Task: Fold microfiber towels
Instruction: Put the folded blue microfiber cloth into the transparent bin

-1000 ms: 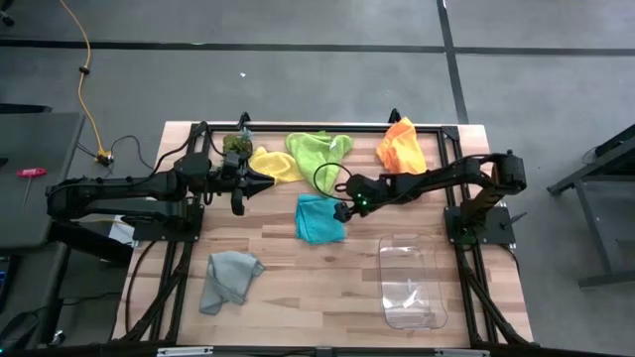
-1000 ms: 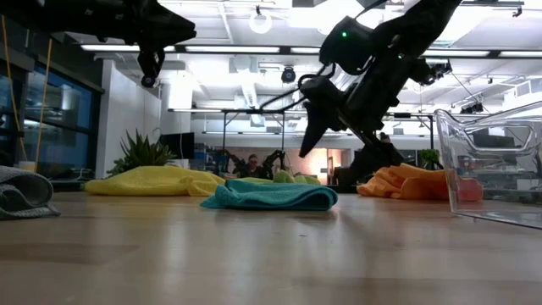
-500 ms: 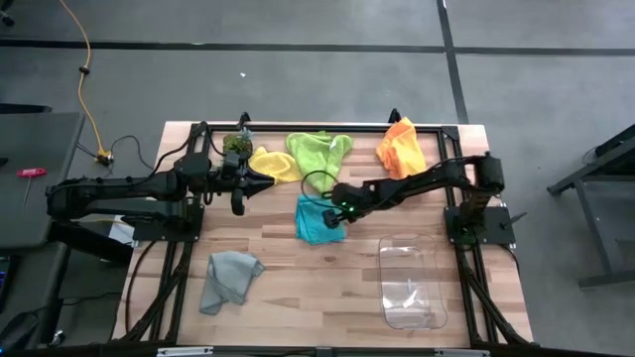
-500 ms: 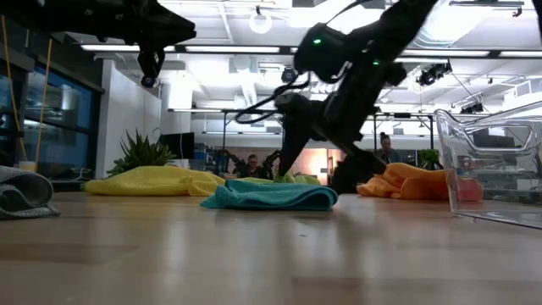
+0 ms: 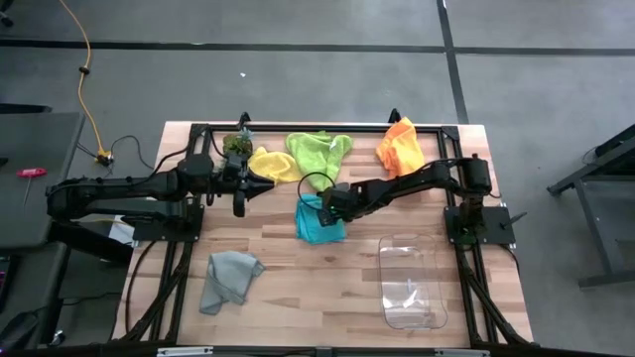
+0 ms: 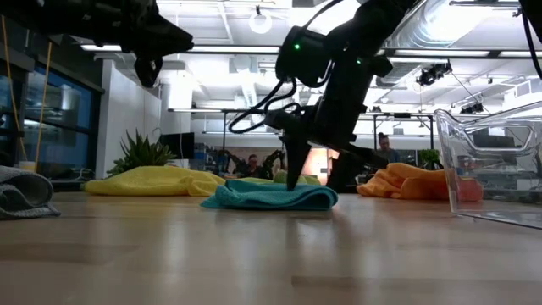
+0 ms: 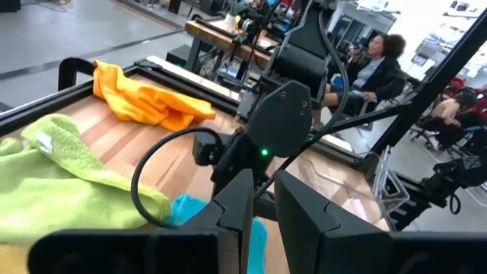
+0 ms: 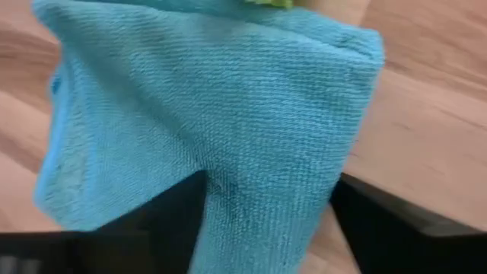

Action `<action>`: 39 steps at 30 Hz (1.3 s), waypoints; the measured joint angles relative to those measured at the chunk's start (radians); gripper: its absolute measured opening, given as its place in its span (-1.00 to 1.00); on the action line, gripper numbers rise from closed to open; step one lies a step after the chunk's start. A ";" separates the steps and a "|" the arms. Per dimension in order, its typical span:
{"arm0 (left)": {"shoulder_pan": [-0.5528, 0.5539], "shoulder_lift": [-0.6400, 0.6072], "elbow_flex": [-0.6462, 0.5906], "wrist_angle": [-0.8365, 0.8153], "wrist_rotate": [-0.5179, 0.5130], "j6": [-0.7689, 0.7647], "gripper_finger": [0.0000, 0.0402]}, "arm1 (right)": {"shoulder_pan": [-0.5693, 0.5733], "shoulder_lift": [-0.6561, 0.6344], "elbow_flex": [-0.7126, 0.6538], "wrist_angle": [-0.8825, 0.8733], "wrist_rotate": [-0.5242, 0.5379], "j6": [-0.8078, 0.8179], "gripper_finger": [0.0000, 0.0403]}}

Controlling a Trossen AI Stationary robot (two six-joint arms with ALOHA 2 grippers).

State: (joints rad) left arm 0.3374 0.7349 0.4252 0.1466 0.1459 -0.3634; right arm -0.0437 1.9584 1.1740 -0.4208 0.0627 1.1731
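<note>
The teal towel [image 5: 319, 220] lies crumpled flat on the table's middle, and it also shows in the low view [image 6: 269, 196]. My right gripper [image 5: 325, 203] is open and has come down on the towel's right part [image 6: 292, 182]. The yellow towel [image 5: 273, 164], the lime towel [image 5: 317, 149] and the orange towel [image 5: 400, 147] lie along the far edge. The grey towel [image 5: 228, 278] lies at the near left. My left gripper [image 5: 241, 203] hangs shut and empty above the table, left of the teal towel. My right gripper's open fingers [image 8: 175, 221] slant down from the table's right and straddle a band of the teal cloth [image 8: 259, 175] near the towel's right edge. The fingertips reach the cloth's top in the low view. The towel lies on the table.
A clear plastic bin [image 5: 412, 283] stands at the near right. A small green plant clump [image 5: 236, 144] sits at the far left beside the yellow towel. A black frame rims the table. People sit in the room beyond the table.
My right gripper has gone toward the table's left and down, from beside the teal towel's right side onto its right part. The towel has kept its place.
</note>
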 joint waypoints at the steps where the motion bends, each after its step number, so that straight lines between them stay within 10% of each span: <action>1: 0.000 0.000 0.000 -0.003 0.000 0.000 -0.76 | 0.000 0.001 -0.001 -0.005 0.007 0.001 0.12; 10: 0.000 0.000 0.000 -0.001 0.000 0.018 -0.76 | -0.001 0.006 -0.005 0.004 0.063 -0.026 -0.94; 21: 0.000 0.000 0.000 0.000 0.000 0.018 -0.76 | -0.030 -0.112 -0.044 -0.121 0.062 -0.145 -0.99; 39: 0.003 0.000 0.000 0.014 -0.010 0.016 -0.76 | -0.033 -0.777 -0.232 -0.142 0.038 -0.235 -1.00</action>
State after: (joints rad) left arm 0.3401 0.7345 0.4252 0.1605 0.1360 -0.3477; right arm -0.0769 1.1817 0.9423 -0.5627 0.1006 0.9380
